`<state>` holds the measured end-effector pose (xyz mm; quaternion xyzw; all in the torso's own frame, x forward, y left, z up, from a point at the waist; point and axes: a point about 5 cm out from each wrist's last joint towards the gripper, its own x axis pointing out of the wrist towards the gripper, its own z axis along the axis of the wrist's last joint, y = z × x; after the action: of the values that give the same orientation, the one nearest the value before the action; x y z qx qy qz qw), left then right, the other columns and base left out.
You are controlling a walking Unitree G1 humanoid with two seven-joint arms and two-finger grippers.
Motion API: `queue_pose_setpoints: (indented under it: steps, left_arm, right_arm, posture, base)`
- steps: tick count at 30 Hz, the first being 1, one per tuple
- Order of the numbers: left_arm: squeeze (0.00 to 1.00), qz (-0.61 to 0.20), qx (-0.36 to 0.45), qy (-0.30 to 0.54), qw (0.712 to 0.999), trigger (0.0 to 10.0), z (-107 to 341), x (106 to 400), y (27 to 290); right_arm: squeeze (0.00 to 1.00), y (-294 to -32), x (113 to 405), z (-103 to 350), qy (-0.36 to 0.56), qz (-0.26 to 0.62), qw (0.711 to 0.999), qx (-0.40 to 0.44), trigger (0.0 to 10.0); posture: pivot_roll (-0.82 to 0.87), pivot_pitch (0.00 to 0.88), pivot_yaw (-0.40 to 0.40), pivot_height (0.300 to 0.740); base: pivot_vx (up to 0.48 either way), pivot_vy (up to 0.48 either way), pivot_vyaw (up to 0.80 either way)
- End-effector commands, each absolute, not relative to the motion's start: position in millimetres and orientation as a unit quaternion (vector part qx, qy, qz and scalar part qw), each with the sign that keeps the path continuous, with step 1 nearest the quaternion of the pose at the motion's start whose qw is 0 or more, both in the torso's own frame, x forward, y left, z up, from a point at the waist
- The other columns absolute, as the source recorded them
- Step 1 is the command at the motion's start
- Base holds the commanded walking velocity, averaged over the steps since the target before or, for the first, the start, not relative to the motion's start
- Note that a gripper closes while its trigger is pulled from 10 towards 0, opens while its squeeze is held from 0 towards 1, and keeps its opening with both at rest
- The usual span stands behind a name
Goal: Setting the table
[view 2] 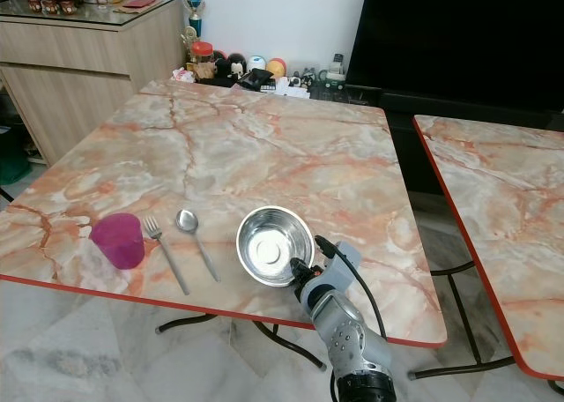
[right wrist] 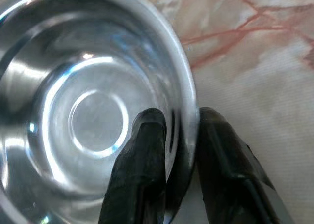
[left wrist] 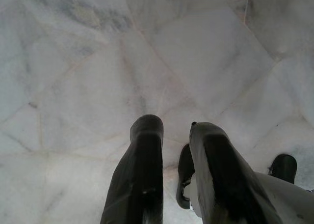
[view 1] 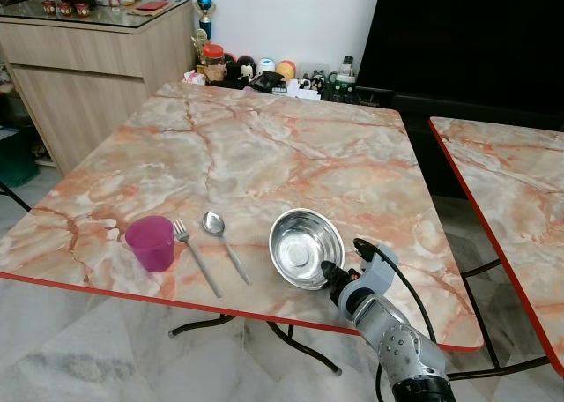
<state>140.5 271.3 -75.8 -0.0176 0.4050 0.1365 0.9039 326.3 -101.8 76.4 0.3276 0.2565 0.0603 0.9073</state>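
Right gripper (right wrist: 179, 126) — fingers pinching rim of round shiny steel bowl (view 1: 304, 246) on marble-patterned counter (view 1: 264, 155); left gripper (left wrist: 176, 135) — slightly parted, empty.

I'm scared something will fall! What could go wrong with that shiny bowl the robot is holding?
The right gripper pinches only the thin rim of the steel bowl, one finger inside and one outside, so the smooth metal might slip or tip if lifted.

The bowl sits near the table's red front edge; a pull toward the robot could drop it on the floor.

The spoon lies just beside the bowl, so sliding the bowl that way could knock it.
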Motion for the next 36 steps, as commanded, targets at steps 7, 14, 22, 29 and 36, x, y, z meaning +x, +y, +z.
queue_pose_setpoints:
  steps: [7,14,22,29,36]
  left_arm:
    - [0.00,0.125,-0.008,0.420,0.899,10.0,-79.7,135.9,266.6]
    - [0.00,0.121,-0.006,0.422,0.899,10.0,-80.0,136.2,265.9]
    - [0.00,0.121,-0.005,0.423,0.898,10.0,-80.2,135.6,266.0]
    - [0.00,0.116,0.002,0.423,0.898,10.0,-80.0,136.9,265.3]
    - [0.00,0.117,0.003,0.423,0.899,10.0,-79.9,137.1,265.2]
  right_arm:
    - [0.00,-103.4,333.0,82.4,0.236,0.051,0.914,0.327,10.0]
    - [0.00,-103.1,332.8,80.8,0.236,0.051,0.915,0.324,10.0]
    - [0.00,-104.8,334.0,82.2,0.224,0.044,0.917,0.328,0.0]
    - [0.00,-108.2,336.4,87.8,0.195,0.038,0.922,0.333,0.0]
    - [0.00,-118.9,342.4,111.6,0.092,0.027,0.929,0.357,10.0]
  posture:
    - [0.15,0.019,-0.065,0.740]
    - [0.15,0.020,-0.065,0.740]
    - [0.15,0.018,-0.064,0.740]
    - [0.15,0.016,-0.063,0.740]
    - [0.15,0.018,-0.065,0.740]
  base:
    - [0.000,0.000,0.00]
    - [0.000,0.000,0.00]
    - [0.000,0.000,0.00]
    - [0.000,0.000,0.00]
    - [0.000,0.000,0.00]
